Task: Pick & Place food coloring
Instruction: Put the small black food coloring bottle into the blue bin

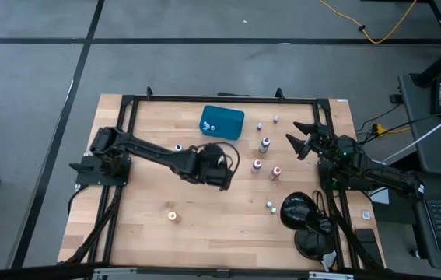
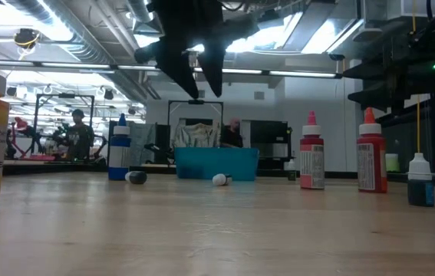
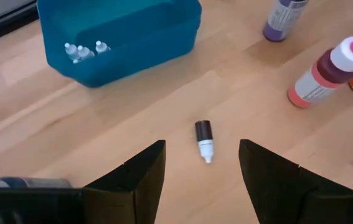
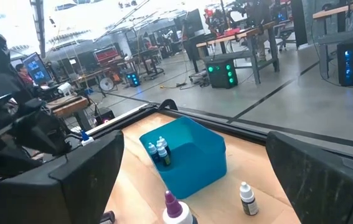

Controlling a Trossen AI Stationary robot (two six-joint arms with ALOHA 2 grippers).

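- You are looking at a light wooden table (image 1: 150,225) framed by black rails, with both dark arms reaching over it.
- The teal-blue rounded rectangular plastic tray (image 1: 222,122) is sitting near the far edge, holding a few small white-capped vials (image 3: 84,51) against one wall.
- Your left gripper (image 3: 201,168) is hovering above the table just in front of the tray, its fingers spread and gripping nothing.
- A tiny dark bottle with a white cap (image 3: 204,140) is lying on its side on the wood, right below the gap between those fingers and clear of the tray.
- Your right gripper (image 1: 304,138) is waiting at the table's right edge, its fingers standing wide apart and empty.
- Two red bottles with pointed caps (image 2: 312,162) are standing upright between the grippers, alongside a purple-capped bottle (image 1: 264,144).
- A yellow-orange bottle (image 1: 173,217) is standing alone toward the near-left part, well apart from everything else.
- Nothing is lying between the lying bottle and the tray.
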